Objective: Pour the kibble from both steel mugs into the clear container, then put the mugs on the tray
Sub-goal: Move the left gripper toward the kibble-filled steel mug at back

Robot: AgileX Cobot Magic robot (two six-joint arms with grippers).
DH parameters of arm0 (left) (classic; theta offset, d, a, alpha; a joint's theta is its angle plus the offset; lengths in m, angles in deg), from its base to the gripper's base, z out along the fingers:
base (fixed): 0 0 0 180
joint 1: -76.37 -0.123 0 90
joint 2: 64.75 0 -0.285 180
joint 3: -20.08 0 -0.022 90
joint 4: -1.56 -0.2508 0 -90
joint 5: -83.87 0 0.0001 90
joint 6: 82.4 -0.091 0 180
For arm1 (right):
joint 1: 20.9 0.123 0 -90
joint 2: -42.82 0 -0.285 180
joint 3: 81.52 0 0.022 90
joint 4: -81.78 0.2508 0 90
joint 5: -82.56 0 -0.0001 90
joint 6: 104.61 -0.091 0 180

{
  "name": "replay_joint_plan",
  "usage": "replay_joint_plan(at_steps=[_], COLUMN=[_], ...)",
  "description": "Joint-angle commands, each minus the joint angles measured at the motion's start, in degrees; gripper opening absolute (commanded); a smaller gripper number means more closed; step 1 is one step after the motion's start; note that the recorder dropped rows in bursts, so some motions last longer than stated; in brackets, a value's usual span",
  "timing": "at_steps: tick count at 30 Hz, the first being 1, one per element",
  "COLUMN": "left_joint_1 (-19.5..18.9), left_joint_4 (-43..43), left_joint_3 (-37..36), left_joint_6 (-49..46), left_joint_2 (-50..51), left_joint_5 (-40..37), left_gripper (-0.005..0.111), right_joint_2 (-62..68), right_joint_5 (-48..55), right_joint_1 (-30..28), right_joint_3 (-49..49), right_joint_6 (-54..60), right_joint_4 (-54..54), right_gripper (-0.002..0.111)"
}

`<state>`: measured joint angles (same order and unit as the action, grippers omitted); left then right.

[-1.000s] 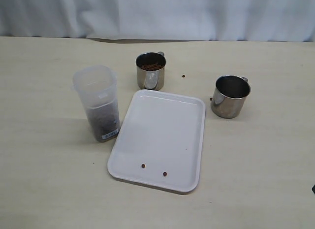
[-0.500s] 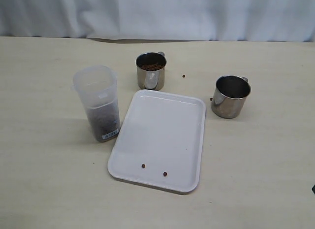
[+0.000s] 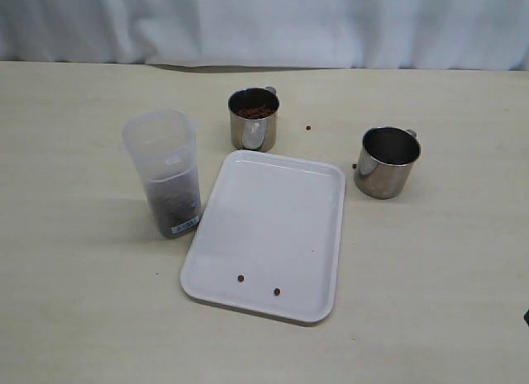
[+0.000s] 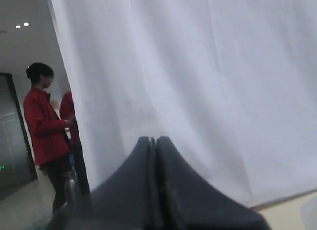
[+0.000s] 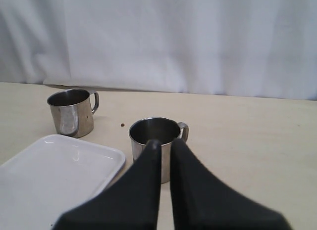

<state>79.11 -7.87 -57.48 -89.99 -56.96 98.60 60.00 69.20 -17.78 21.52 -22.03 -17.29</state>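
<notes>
Left claw (image 4: 153,141): fingers pressed together, nothing btwn them, aimed at a white curtain (image 4: 198,81); a person (image 4: 44,126) in red stands at the curtain's edge. Not seen in ext. view.

Clear container (image 3: 161,169): upright on the table (image 3: 430,277), just left of the tray (image 3: 273,227), near but not touching. Dark kibble (image 3: 173,204) fills approx. its lower half; white label near the base.

Rear mug (image 3: 253,120): upright just behind the tray's far edge, toward its left corner, w/ brown pellets showing near the rim. Handle at the far side.

Tray: flat, mid-table, no mug on it. Two stray pellets (image 3: 240,278) lie near its front edge. One more pellet (image 3: 308,127) on the table behind the tray, right of the rear mug.

Right mug (image 3: 386,163): upright just right of the tray's far right corner, a small gap apart. Inside shows dark steel wall.

Right claw (image 5: 162,143): fingers together, only a thin slit, holding nothing. Tips point at the right mug from its near side; can't tell if they touch it.
</notes>
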Motion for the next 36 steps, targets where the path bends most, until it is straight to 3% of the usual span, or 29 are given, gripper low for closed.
replay_joint_plan(at_steps=[1,3,6,10,15,22,26,29,31,36], left_joint_1=[-0.1,-0.1,-0.1,-0.1,-0.1,-0.1,-0.1,-0.2,-1.6,-8.1], left_joint_4=[-2.4,-4.9,-8.5,-8.4,-0.7,-1.3,-9.1,-15.5,-26.2,-62.0], left_joint_3=[0.3,0.3,0.3,0.3,2.2,15.7,25.5,33.5,39.6,56.6], left_joint_6=[-0.7,1.6,-0.3,-5.6,-12.4,-2.8,-2.6,3.9,10.6,40.7], left_joint_2=[0.0,0.0,0.7,13.1,40.8,80.6,94.8,101.1,104.1,111.0], left_joint_5=[11.9,17.8,17.2,17.8,23.6,38.0,36.2,32.4,30.2,31.5], left_gripper=[0.0,0.0,0.0,0.0,0.0,0.0,0.0,0.0,0.0,0.0], right_joint_2=[-0.3,-0.3,-0.3,-0.3,-0.3,-0.3,-0.3,-0.3,-0.3,-0.3], right_joint_5=[-0.3,-0.3,-0.3,-0.3,-0.3,-0.3,-0.3,-0.3,-0.3,-0.3], right_joint_1=[-0.3,-0.3,-0.3,-0.3,-0.3,-0.3,-0.3,-0.3,-0.3,-0.3], right_joint_3=[-0.3,-0.3,-0.3,-0.3,-0.3,-0.3,-0.3,-0.3,-0.3,-0.3], right_joint_6=[-0.9,-0.9,-0.9,-0.9,-0.9,-0.9,-0.9,-0.9,-0.9,-0.9], right_joint_4=[-0.4,-0.4,-0.4,-0.4,-0.4,-0.4,-0.4,-0.4,-0.4,-0.4], right_gripper=[0.005,0.005,0.005,0.005,0.005,0.005,0.005,0.005,0.005,0.005])
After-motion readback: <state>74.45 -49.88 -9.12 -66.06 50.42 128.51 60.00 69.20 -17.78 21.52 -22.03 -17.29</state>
